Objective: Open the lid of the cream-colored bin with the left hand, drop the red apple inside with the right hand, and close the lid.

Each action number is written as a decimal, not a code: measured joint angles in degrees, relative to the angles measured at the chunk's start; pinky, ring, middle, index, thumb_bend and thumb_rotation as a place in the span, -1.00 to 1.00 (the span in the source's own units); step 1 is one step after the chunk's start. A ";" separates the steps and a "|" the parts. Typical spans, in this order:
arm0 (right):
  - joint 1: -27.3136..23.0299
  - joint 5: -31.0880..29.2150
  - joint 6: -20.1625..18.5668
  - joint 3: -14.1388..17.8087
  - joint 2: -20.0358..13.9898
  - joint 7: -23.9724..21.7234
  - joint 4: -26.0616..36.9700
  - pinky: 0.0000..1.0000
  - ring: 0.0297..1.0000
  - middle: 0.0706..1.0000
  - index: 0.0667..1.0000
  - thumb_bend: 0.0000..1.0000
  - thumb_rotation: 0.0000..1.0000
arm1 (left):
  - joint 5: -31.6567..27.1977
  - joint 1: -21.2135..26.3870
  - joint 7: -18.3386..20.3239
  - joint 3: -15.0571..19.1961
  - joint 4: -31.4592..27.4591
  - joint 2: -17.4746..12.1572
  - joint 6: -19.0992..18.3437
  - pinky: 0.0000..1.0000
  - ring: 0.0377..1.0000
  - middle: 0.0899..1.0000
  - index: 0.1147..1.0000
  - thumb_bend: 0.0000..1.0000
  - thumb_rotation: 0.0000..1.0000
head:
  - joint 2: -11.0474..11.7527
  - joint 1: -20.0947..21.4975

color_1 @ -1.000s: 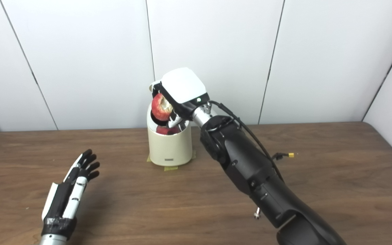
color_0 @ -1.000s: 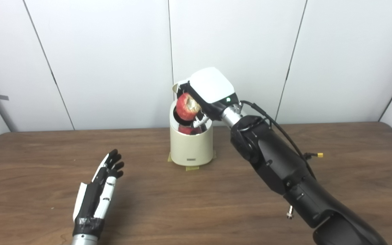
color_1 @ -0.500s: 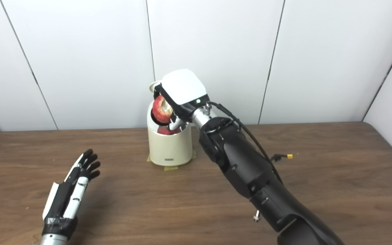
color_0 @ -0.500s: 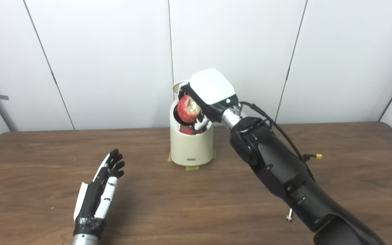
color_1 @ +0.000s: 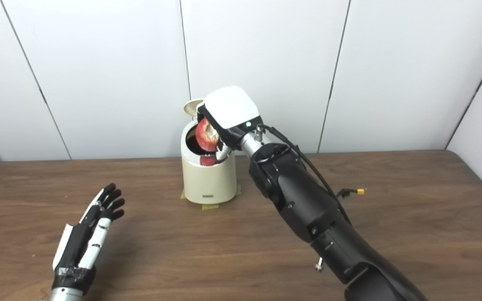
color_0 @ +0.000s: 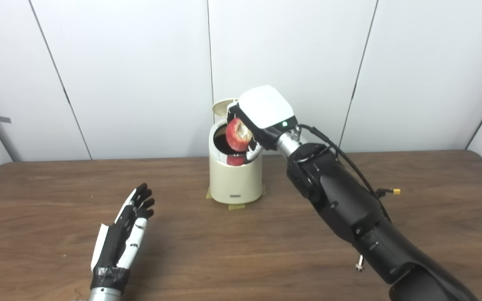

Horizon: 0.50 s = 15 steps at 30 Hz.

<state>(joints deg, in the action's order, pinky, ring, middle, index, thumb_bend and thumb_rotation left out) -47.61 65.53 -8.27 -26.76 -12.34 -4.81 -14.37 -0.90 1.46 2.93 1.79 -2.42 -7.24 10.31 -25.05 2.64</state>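
Note:
The cream-colored bin (color_0: 235,179) stands at the back middle of the table with its round lid (color_0: 223,106) tipped up behind it. My right hand (color_0: 262,115) is shut on the red apple (color_0: 239,134) and holds it over the right part of the bin's mouth. Something red (color_0: 235,159), the apple's reflection or another item, shows inside the bin below it. My left hand (color_0: 121,236) is open and empty, fingers straight, above the table at the front left, far from the bin. The same scene shows in the right eye view: bin (color_1: 208,179), apple (color_1: 207,134).
The bin sits on patches of yellow tape (color_0: 236,205) on the brown wooden table (color_0: 241,251). A cable with a yellow connector (color_0: 393,191) hangs from the right forearm. White wall panels stand close behind the table.
My right hand has moved slightly right and down with the apple, closer to the bin's mouth. More of the raised lid now shows. The left hand has not moved.

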 measured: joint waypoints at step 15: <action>0.00 -0.48 -0.49 0.01 0.03 0.03 -0.03 -0.36 -0.21 0.03 -0.13 0.04 -1.00 | 0.59 0.00 -0.39 -0.06 0.04 0.03 1.83 0.70 0.75 0.81 0.85 -0.36 0.44 | -0.09 -0.44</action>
<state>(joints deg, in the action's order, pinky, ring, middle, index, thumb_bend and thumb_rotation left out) -47.61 65.06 -8.76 -26.74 -12.31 -4.78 -14.40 -0.32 1.46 2.54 1.73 -2.39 -7.22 12.14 -25.14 2.20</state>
